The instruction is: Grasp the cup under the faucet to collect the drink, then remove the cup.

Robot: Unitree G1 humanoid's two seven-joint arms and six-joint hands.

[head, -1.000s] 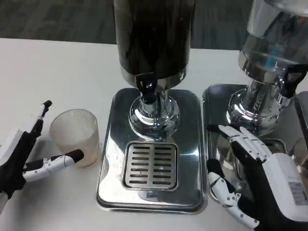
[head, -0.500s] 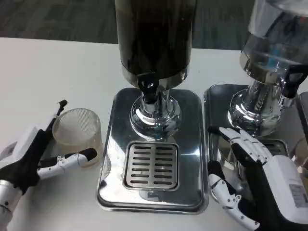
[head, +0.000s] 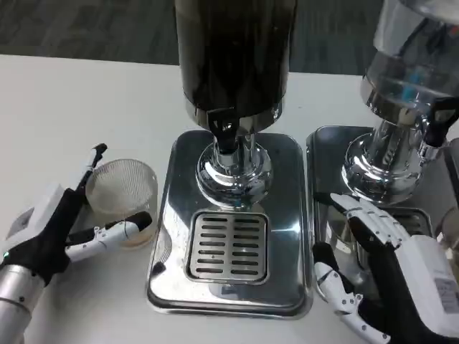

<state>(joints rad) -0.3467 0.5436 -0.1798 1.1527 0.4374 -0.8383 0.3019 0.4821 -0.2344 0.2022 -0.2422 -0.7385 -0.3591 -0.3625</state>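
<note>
My robot's two hands, lower corners of the frame.

My left hand (head: 50, 236) has a black palm, white back and white, black-tipped fingers on a silver forearm (head: 13, 304); my right hand (head: 394, 276) carries a white back with a small printed label.

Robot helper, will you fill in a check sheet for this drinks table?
Surface: white table.
Job's things: clear ribbed cup stands left of the steel tray, not under the faucet of the dark dispenser.
Clutter: second dispenser at right.
Hands: left hand has fingers around the cup; right hand open, holding nothing.
Cables: nothing seen.
Surroundings: dark carpet behind.
</note>
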